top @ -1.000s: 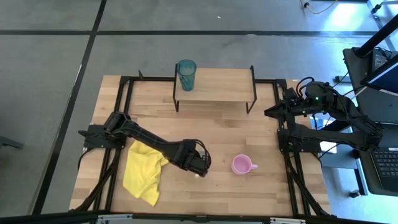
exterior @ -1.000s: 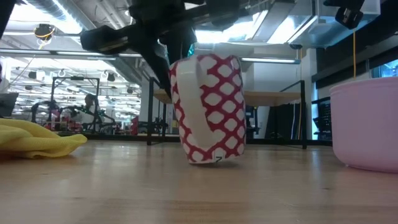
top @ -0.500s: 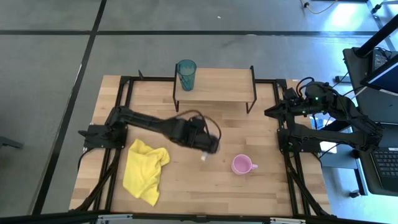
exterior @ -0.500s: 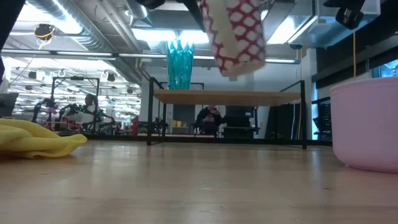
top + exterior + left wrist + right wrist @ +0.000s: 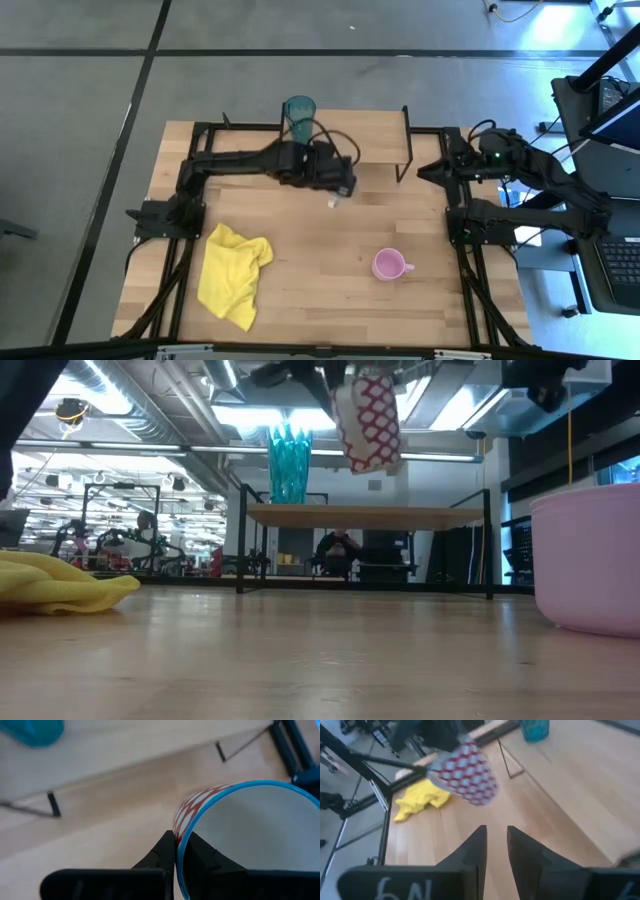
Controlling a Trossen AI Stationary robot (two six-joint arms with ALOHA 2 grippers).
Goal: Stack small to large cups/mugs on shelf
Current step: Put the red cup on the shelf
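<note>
My left gripper hangs above the table just in front of the shelf, shut on a cream-white mug with a red lattice pattern and blue rim. The mug also shows in the right wrist view. A tall teal tumbler stands upright on the shelf's left end. A pink mug rests on its base on the tabletop at the near right. My right gripper waits over the table's right edge, open, with nothing between its fingers. My left gripper pinches the patterned mug's wall at the rim, one finger inside the mug and one outside. The fingers slant down from the table's left side. The mug hangs below them, mouth up and a little tilted, lifted clear of the table.
A crumpled yellow cloth lies at the table's near left. The shelf stands on thin black legs at the table's far middle; its board to the right of the tumbler is bare. Black frame rails run along both table sides.
My left gripper has lifted the patterned mug off the tabletop near the cloth. It has carried the mug up and toward the far edge, close in front of the shelf, rolling as it went. The mug now hangs clear and looks smaller in the low view.
</note>
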